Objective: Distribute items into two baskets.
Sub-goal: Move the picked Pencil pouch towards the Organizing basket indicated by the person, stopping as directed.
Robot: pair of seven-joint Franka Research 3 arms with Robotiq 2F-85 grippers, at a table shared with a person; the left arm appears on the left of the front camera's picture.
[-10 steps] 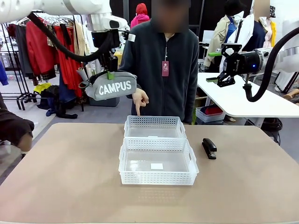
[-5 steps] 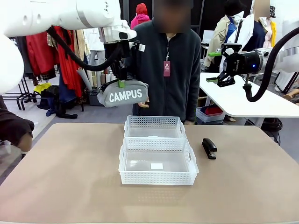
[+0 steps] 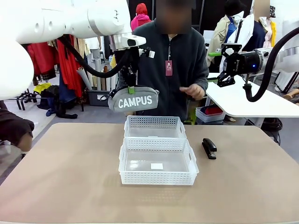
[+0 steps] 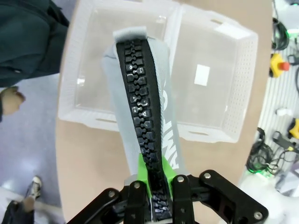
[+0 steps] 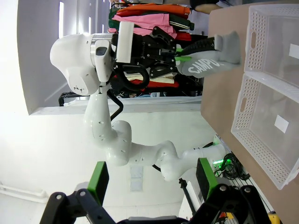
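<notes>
The grey "CAMPUS" pouch [image 3: 134,100] hangs in the air, just above the left end of the far, smaller basket [image 3: 154,122]. My left gripper [image 3: 130,87] is shut on its top edge. In the left wrist view the black zipper of the pouch [image 4: 142,116] runs up from the green pads [image 4: 145,170], with both baskets below. The larger basket [image 3: 158,177], with a white label on its bottom, stands nearer me. A black stapler [image 3: 209,148] lies on the table to its right. My right gripper [image 3: 219,65] is open, high at the right, with nothing between its fingertips [image 5: 98,179].
A person stands at the far side with one hand [image 3: 194,91] raised at chest height. A white table [image 3: 243,100] stands behind at the right and a clothes rack [image 3: 46,51] at the left. The tan tabletop [image 3: 65,177] is bare around the baskets and the stapler.
My left arm has carried the pouch to the right and slightly down, to above the far basket. The person's hand, which pointed down at that basket, has lifted away to chest height.
</notes>
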